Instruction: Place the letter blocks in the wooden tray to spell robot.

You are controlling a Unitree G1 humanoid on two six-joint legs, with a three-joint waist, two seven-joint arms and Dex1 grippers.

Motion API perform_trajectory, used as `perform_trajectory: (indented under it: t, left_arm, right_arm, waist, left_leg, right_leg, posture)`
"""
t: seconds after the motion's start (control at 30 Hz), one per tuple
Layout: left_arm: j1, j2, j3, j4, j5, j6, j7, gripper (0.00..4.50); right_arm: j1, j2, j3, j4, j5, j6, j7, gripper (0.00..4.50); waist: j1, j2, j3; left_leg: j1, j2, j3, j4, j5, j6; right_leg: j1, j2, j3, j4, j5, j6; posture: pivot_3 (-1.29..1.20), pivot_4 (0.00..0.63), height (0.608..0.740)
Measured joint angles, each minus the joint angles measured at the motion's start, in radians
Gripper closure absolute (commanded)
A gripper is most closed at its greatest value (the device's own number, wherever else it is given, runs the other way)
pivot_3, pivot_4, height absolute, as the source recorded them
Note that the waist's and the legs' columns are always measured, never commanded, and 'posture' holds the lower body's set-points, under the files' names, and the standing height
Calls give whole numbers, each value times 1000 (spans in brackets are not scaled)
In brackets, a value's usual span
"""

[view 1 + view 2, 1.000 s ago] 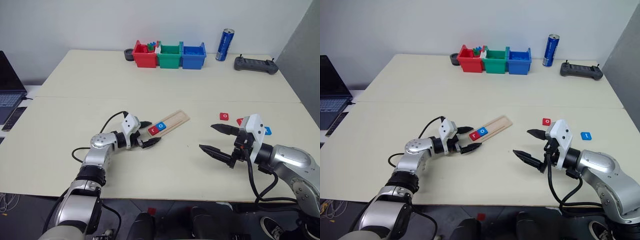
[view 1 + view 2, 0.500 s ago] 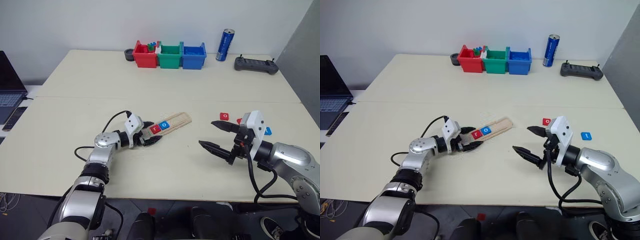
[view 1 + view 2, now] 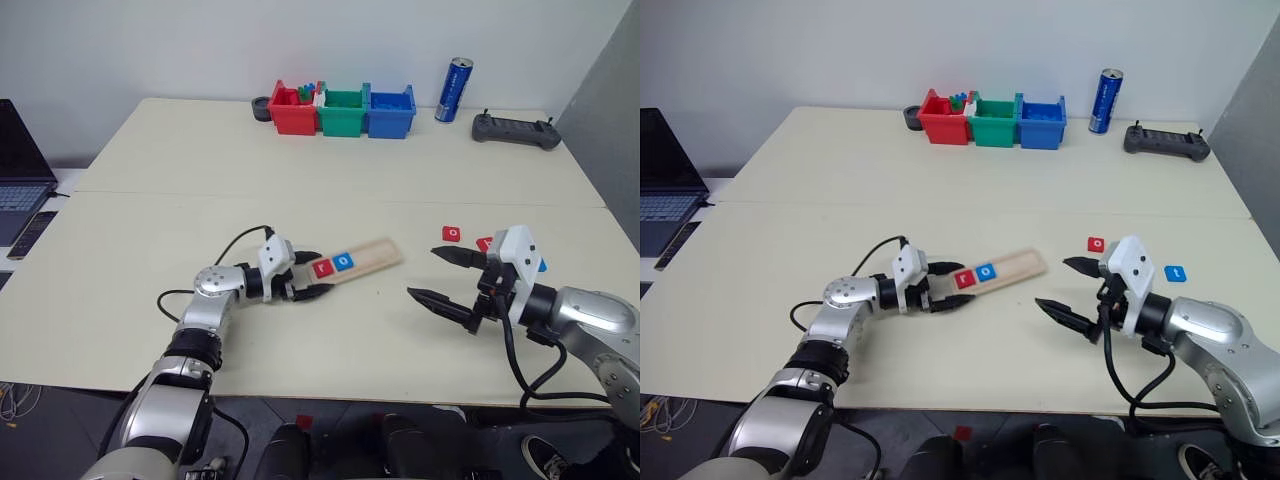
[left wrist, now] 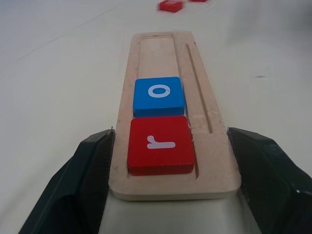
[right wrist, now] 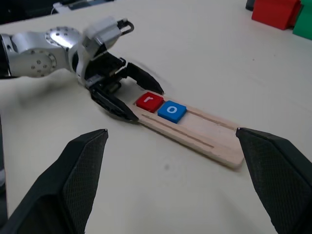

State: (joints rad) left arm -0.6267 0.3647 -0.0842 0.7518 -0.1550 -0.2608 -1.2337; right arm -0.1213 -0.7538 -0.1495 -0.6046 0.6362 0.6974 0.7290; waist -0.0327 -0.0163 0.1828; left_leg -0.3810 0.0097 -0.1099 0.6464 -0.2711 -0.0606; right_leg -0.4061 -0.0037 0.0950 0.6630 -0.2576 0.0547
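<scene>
Wooden tray (image 3: 352, 263) mid-bench, angled, well clear of every bench (image 3: 300, 190) edge; wide bare surface behind it up to bins (image 3: 341, 110), can (image 3: 448, 89) & controller (image 3: 514, 129) along far edge. In tray: red r tile (image 4: 160, 144) at near end, blue o tile (image 4: 158, 95) touching it, rest of groove free. Left hand (image 3: 308, 275) clamped on tray's near end, fingers (image 4: 92, 170) against both long sides. Right hand (image 3: 448, 277) spread wide, holding nothing, off tray's far end w/ bare gap between. Loose red tile (image 3: 452, 234) just beyond right hand; blue tile (image 3: 1176, 272) near it, toward right edge.
</scene>
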Motion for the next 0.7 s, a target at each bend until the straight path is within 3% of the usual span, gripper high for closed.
perform_trajectory:
  t: [0.17, 0.7]
  left_arm:
    - [6, 2, -21, -47, -18, 10, -103, 1150]
    - [-44, -12, -68, 58, -2, -102, -270, 1150]
  right_arm:
    - [77, -87, -29, 27, -36, -82, 104, 0]
    - [145, -137, -65, 82, -71, -192, 235, 0]
  waist:
    - [0, 0, 0]
    - [-1, -1, 1]
  left_leg:
    - [1, 0, 0, 0, 0, 0]
    - [1, 0, 0, 0, 0, 0]
  right_leg:
    - [0, 0, 0, 0, 0, 0]
    - [0, 1, 0, 1, 0, 0]
  posture:
    - [0, 150, 740]
    - [0, 150, 740]
